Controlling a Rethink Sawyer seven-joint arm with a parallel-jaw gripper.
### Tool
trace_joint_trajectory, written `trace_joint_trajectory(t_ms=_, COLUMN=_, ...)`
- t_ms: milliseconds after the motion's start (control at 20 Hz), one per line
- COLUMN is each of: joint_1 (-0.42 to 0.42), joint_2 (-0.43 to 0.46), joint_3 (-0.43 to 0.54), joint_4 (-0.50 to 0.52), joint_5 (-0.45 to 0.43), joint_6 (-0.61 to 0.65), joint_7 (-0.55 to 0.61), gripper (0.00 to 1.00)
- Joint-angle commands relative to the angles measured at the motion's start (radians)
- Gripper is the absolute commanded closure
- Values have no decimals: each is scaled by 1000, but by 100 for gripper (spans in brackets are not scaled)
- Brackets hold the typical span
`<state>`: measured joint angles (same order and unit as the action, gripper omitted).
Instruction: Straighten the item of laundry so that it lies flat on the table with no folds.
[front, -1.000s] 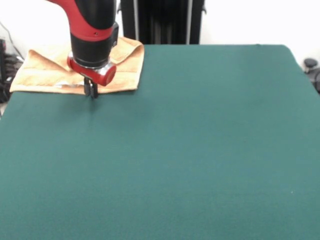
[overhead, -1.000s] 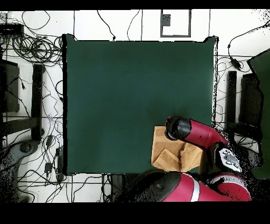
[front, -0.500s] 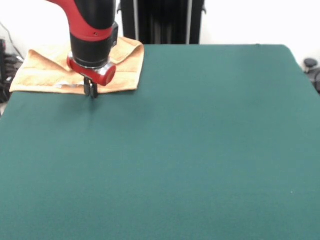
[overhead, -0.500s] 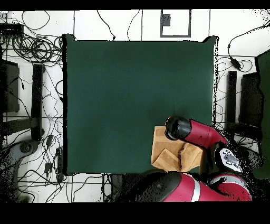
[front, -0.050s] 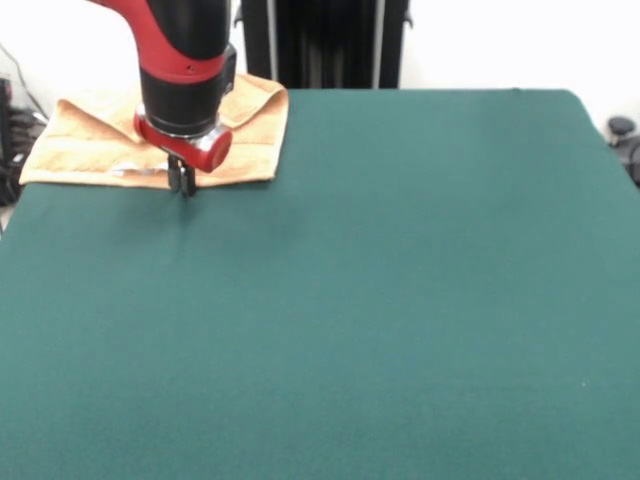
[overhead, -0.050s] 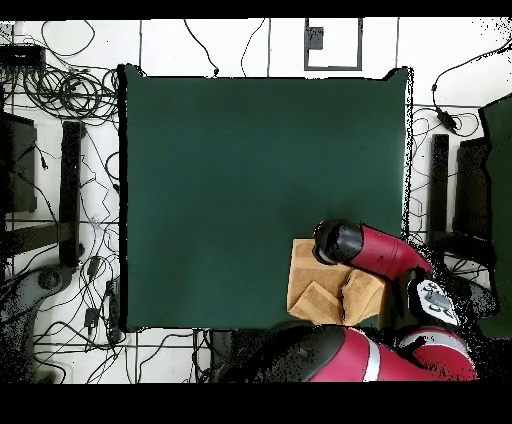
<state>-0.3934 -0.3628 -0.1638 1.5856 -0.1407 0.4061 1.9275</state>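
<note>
Down at table level at the near hem of the orange-tan terry-cloth towel (front, -0.050s: 110, 140), the red and black gripper (front, -0.050s: 182, 184) has its fingers drawn close together, apparently pinching nothing. That towel lies folded over itself in a corner of the dark green felt table (front, -0.050s: 380, 300). Grasping seems the step in hand: the next move calls for pinching the hem and dragging it out towards open felt.

Free room: table (front, -0.050s: 400, 300) top bare over nearly its whole area, open from all edges. Obstacles: folded towel (front, -0.050s: 80, 140) at one corner by the robot-side edge, w/ layered flaps; arm (front, -0.050s: 185, 60) coming down over it, gripper (front, -0.050s: 182, 180) at towel's inner edge. Off-table: cables (overhead, -0.050s: 60, 90) on floor.
</note>
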Motion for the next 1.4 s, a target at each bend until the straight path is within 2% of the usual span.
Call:
trace_joint_trajectory(t_ms=50, joint_1=-75, joint_2=366, joint_3=119, joint_4=-132, joint_5=-12, joint_6=-267, joint_7=109, gripper=100)
trace_joint_trajectory(t_ms=550, joint_1=-14, joint_2=386, joint_3=98, joint_4=-175, joint_5=57, joint_6=-266, joint_7=196, gripper=100)
trace_joint_trajectory(t_ms=1400, joint_1=43, joint_2=421, joint_3=82, joint_4=-274, joint_5=162, joint_6=-202, joint_7=247, gripper=100)
